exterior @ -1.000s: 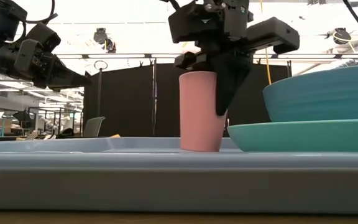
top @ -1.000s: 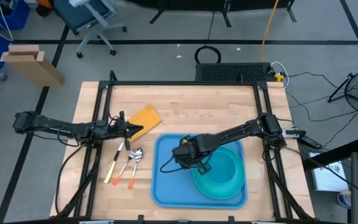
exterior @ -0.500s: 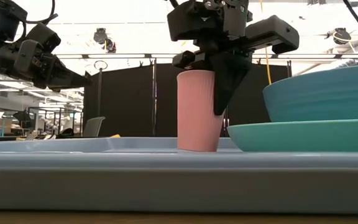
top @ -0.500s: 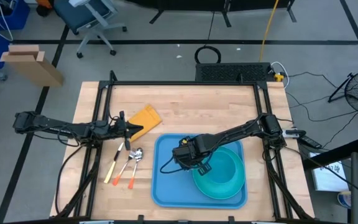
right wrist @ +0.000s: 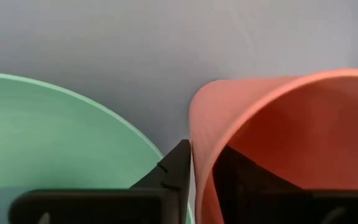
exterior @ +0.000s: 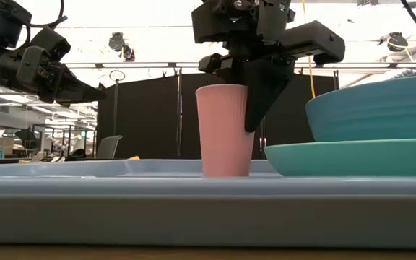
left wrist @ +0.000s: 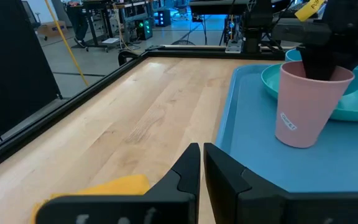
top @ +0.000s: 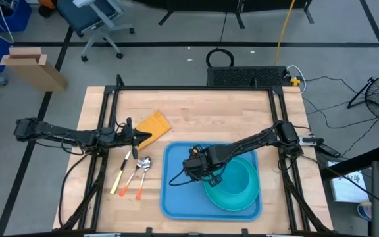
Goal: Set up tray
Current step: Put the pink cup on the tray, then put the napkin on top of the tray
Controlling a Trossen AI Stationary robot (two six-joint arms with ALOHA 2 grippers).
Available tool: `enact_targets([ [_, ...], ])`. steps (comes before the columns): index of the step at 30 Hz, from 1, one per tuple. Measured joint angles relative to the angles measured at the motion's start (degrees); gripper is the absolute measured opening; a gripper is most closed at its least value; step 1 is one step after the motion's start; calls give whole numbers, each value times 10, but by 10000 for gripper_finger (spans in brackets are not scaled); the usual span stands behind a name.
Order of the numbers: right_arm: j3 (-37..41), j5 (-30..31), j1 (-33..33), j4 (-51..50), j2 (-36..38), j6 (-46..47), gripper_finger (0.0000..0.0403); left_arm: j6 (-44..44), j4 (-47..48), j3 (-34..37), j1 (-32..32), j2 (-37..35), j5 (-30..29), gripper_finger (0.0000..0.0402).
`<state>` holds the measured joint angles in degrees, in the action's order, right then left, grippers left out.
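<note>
Now the right claw sets a pink plastic cup on the large flat blue plastic tray.
From above, the tray lies near-centre on the wooden table. At table level, the cup is being released at its rim beside the turquoise plate; opening carelessly could tip it. The left claw waits pressed together, far left.

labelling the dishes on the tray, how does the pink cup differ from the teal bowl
The pink cup is tall and narrow; the teal bowl is wide and low. The cup stands directly on the blue tray, while the bowl rests on a teal plate. The right gripper is opening around the cup's rim; nothing grips the bowl. Both sit upright on the tray.
</note>
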<state>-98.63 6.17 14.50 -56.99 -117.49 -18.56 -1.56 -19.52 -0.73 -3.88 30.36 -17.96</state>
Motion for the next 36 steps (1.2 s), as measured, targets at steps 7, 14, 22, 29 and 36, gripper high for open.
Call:
enact_targets([
  [7, 0, 16, 7, -2, 0, 3, 103, 0, 0, 0, 0, 0, 0, 26],
  [14, 0, 58, 17, -13, 8, -1, 132, 0, 0, 0, 0, 0, 0, 26],
  [22, -2, 62, 17, -15, 62, 20, 160, -1, 4, 0, 0, 0, 3, 26],
  [29, -2, 135, 19, 15, 147, 15, 170, -2, 5, 0, 0, 0, 3, 26],
  [36, 18, 75, -18, 73, 266, 34, 109, -3, 7, 0, 0, 0, 4, 26],
])
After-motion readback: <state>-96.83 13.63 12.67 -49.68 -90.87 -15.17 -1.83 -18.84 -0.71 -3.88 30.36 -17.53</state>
